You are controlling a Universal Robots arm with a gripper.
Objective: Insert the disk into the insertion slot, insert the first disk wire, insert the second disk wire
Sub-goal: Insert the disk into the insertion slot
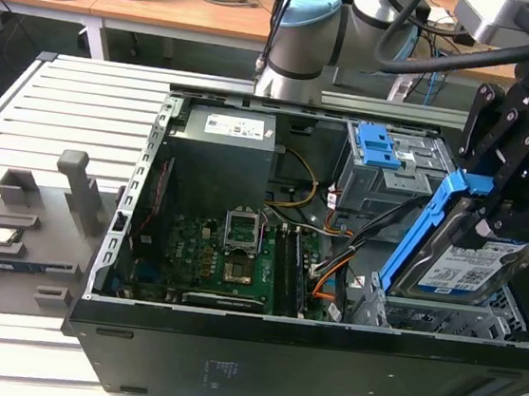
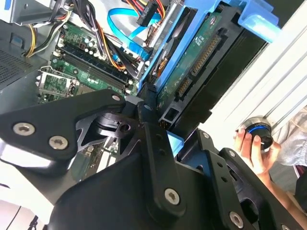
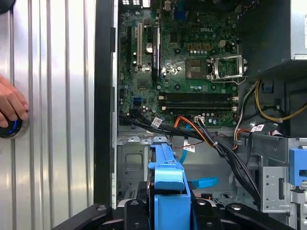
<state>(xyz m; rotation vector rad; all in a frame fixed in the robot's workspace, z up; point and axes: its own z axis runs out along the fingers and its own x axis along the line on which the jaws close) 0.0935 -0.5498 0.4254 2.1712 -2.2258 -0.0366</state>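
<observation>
1. The tool (image 1: pixel 492 213) grips the disk (image 1: pixel 462 268) by its blue frame;
2. the disk tilts over the slot (image 1: pixel 442 320), at the exterior view's right;
3. the flat blue cable (image 3: pixel 204 182) lies inside the computer case (image 1: pixel 274 362).

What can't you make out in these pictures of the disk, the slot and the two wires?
Exterior view: bays of the insertion slot, covered by the disk in the pincer.
First wrist view: end of the first disk wire, under black cables.
First wrist view: plug of the second disk wire, behind the disk's blue carrier.
First wrist view: the hand, cut by the edge.
</observation>
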